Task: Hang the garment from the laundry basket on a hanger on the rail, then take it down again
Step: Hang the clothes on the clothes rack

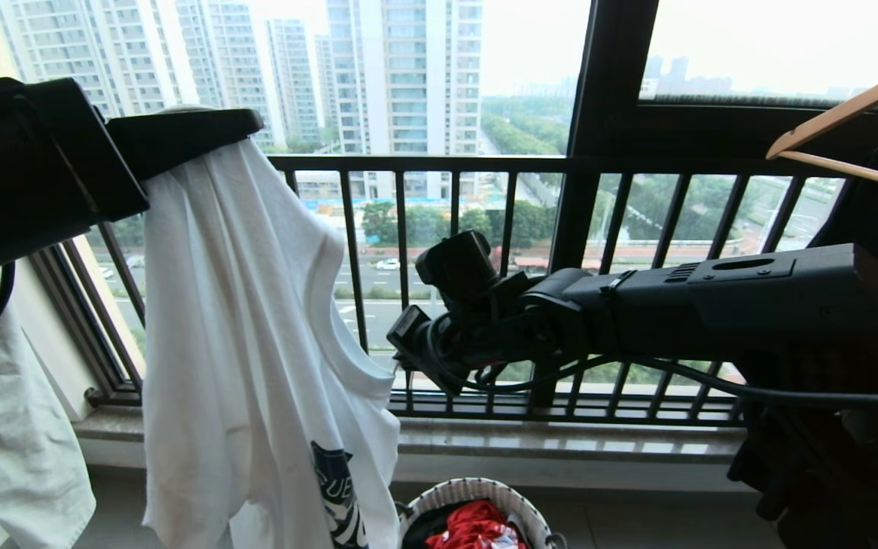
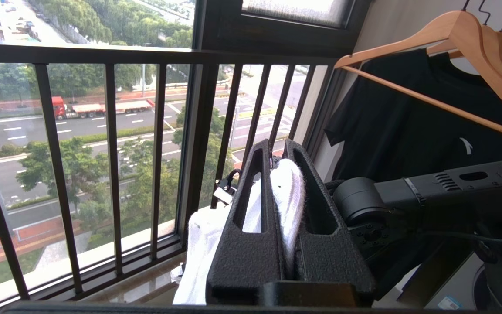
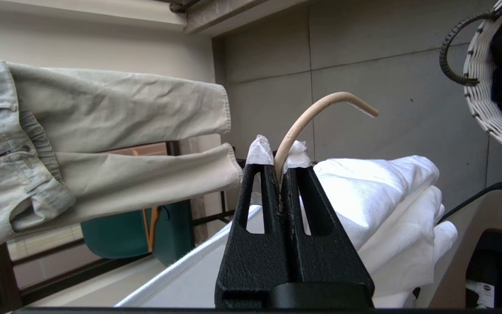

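Balcony laundry corner: window, black railing, stone sill, grey tiled floor.

Room: towers and road beyond the glass. Around: wooden hangers with a black shirt at the robot's right; pale trousers at its left. Basket on the floor below, red cloth inside. Left gripper, raised, jaws shut on the white T-shirt, which hangs down from it. Right gripper: jaws clamped on the cream hanger.
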Controlling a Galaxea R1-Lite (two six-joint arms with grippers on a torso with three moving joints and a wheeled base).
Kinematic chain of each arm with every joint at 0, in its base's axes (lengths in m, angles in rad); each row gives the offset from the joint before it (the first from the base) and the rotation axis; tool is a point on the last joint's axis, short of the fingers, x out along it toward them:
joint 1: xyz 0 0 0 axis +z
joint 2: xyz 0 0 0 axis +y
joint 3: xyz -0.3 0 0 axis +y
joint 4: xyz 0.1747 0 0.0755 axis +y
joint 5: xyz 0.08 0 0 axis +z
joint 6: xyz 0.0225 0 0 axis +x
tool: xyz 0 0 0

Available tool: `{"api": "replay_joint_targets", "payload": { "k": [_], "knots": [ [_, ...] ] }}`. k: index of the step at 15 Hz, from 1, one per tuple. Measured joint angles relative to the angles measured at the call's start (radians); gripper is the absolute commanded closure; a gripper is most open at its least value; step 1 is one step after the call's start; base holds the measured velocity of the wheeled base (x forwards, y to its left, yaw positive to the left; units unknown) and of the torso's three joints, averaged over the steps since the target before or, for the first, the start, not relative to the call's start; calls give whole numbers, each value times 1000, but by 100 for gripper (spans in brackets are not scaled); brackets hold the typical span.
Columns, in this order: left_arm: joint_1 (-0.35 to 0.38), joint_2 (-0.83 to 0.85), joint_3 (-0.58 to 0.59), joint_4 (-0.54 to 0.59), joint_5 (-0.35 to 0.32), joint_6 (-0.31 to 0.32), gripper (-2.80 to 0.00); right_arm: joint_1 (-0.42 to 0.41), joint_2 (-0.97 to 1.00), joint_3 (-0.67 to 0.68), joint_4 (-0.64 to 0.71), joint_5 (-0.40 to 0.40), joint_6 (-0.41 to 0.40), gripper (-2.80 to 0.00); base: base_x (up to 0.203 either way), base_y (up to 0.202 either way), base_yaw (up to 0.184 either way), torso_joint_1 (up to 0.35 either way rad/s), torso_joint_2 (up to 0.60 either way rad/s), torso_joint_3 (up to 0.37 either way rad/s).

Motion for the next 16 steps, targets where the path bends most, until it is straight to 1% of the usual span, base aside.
{"api": "replay_joint_targets", "payload": {
  "k": [4,12,14,16],
  "knots": [
    [0,-1,-1,-1,0,1,0,0,-84,17,-3,-67,-7,0,0,0,0,0,0,0],
    [0,1,8,0,-2,5,0,-19,-160,21,-2,-70,-26,0,0,0,0,0,0,0],
    [0,2,13,1,-4,9,0,-29,-181,22,-2,-87,-35,0,0,0,0,0,0,0],
    [0,1,21,4,-7,29,0,-39,-200,24,-1,-105,-52,0,0,0,0,0,0,0]
  ]
}}
